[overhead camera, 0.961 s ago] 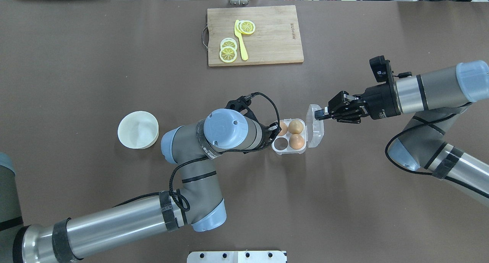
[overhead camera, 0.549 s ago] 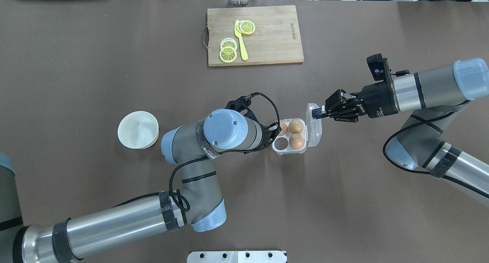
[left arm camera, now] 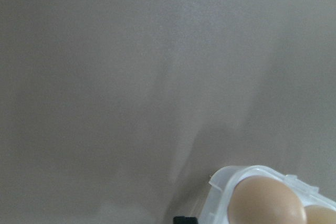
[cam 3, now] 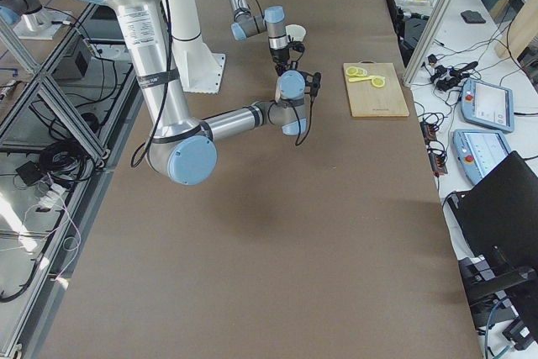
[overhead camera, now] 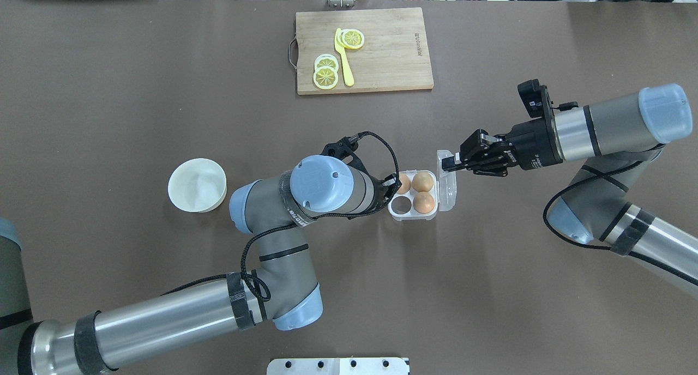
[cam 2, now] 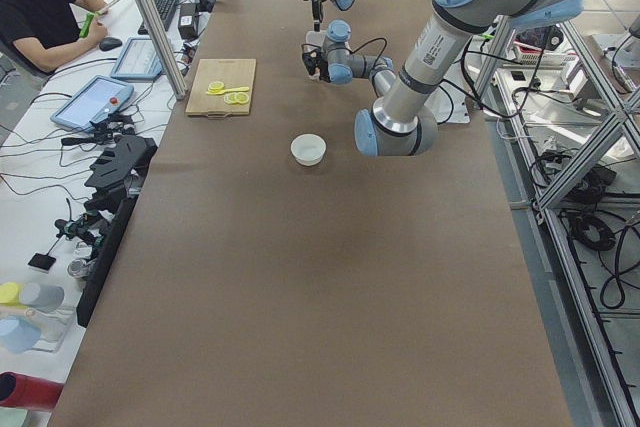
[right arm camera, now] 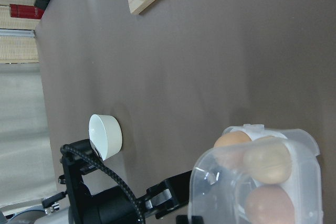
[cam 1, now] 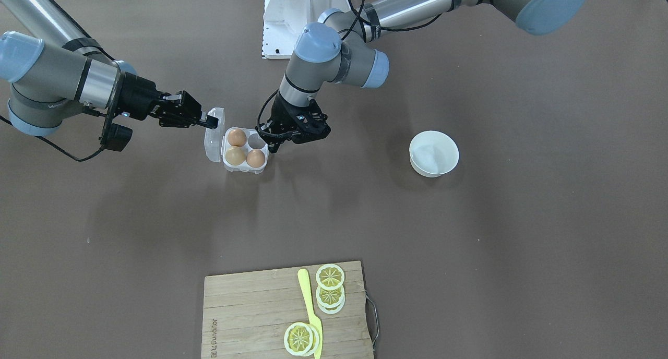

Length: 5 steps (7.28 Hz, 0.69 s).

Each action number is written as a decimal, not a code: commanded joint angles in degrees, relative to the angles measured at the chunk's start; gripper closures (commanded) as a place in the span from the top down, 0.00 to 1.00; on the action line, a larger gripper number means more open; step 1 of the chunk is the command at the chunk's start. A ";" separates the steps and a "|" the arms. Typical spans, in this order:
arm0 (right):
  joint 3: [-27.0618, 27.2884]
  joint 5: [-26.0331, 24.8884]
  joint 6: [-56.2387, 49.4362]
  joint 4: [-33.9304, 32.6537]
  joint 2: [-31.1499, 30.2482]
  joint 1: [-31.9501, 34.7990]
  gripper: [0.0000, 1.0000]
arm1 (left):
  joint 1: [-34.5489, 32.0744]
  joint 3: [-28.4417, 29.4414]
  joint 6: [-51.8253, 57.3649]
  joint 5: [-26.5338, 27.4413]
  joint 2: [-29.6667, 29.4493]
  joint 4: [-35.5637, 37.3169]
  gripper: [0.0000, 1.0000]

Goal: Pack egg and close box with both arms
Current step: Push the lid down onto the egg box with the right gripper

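The box (overhead camera: 414,216) sits on the brown table (overhead camera: 136,91), a little right of the middle. Three orange-brown eggs (overhead camera: 424,201) fill its two far cells and its near right cell. The near left cell (overhead camera: 402,203) is bare.

The clear lid (overhead camera: 449,188) hangs from the box's right side, tilted up off the table and not yet over the eggs. The right gripper (overhead camera: 448,162) reaches in from the right. Its fingers are drawn narrow and pinch the lid's far edge. It is just right of and beyond the eggs, above them and apart from them. Its wrist camera sees the eggs through the raised lid.

The left gripper (cam 1: 270,141) points down at the box's left side, next to the bare cell and the far left egg. In the overhead view the wrist hides it. The front view does not show clearly how far apart its fingers stand, nor whether they touch the box. Its wrist camera sees only one corner of the box, with an egg in it.

A white bowl (overhead camera: 197,185) stands well to the left of the box. A wooden cutting board (overhead camera: 392,53) with lemon slices (overhead camera: 326,73) and a yellow knife (overhead camera: 343,59) lies at the table's far edge.
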 commanded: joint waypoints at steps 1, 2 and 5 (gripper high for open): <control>-0.20 -0.27 0.01 -0.05 -0.05 -0.60 0.00 | 0.00 0.00 -0.10 0.00 0.01 0.00 0.00; -0.20 -0.27 0.01 -0.05 -0.05 -0.69 0.00 | 0.00 0.00 -0.19 0.00 0.01 0.00 0.00; -0.20 -0.44 -0.08 -1.10 0.56 -1.39 0.00 | 0.00 0.00 -0.19 0.00 0.10 0.00 0.00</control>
